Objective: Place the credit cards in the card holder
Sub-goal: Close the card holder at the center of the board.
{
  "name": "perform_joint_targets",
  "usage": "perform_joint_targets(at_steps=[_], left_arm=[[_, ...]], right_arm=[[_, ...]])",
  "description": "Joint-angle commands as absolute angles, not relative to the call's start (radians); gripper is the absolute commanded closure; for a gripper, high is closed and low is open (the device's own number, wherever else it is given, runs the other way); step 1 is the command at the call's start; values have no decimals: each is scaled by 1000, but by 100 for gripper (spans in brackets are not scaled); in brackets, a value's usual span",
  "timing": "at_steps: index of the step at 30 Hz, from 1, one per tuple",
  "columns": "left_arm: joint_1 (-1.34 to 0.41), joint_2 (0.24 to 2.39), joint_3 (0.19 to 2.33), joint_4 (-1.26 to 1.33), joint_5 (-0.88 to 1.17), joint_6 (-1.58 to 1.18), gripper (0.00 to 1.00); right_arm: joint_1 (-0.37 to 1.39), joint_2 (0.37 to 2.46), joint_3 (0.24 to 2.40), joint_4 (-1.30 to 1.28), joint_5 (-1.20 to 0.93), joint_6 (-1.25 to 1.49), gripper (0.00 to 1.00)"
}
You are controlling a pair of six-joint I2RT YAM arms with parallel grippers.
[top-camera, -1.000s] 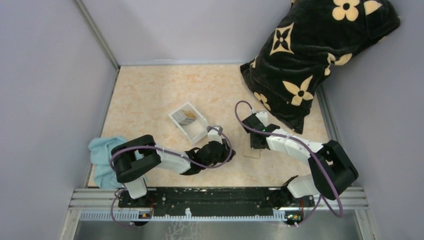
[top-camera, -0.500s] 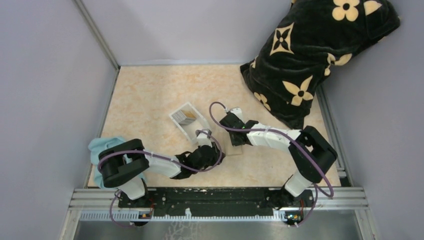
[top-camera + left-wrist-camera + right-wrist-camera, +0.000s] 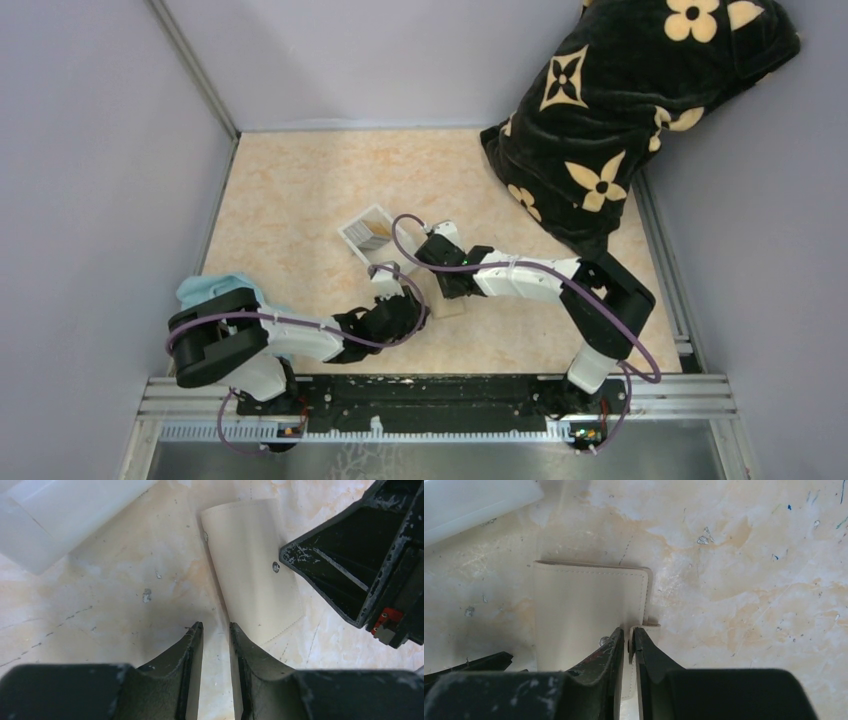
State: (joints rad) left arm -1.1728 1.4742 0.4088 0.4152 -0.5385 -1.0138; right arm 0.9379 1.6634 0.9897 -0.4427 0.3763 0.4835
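Left claw (image 3: 216,626) slack, narrow gap, nothing in it. Card holder (image 3: 250,580) flat on the table (image 3: 125,605), just beside, at its 1 o'clock. Right claw (image 3: 629,630) nearly closed at the snap tab (image 3: 647,630), holder off toward 11 o'clock. Can't tell if actually gripping.

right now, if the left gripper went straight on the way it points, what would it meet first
Probably the edge of the card holder, just ahead of the left gripper; depth is unclear, so the table could come first.
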Motion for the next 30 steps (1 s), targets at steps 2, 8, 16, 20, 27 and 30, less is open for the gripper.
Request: perform_joint_targets(at_steps=[2, 8, 16, 20, 27, 30], left_arm=[[-1173, 1469, 436, 386, -593, -1018, 67], [-1172, 1488, 458, 376, -600, -1016, 67], [-1173, 1527, 489, 374, -597, -1014, 67], [-1173, 1542, 495, 377, -594, -1015, 67], [-1173, 1560, 504, 387, -585, -1015, 67], [-1173, 1562, 506, 388, -585, -1015, 67]], right_arm=[[955, 1621, 1013, -472, 396, 497, 80], [955, 1598, 1025, -488, 410, 497, 77], [966, 1558, 1033, -510, 423, 498, 77], [968, 1539, 1032, -516, 432, 499, 77], [968, 1548, 1024, -524, 441, 496, 79], [968, 1555, 1016, -517, 440, 496, 80]])
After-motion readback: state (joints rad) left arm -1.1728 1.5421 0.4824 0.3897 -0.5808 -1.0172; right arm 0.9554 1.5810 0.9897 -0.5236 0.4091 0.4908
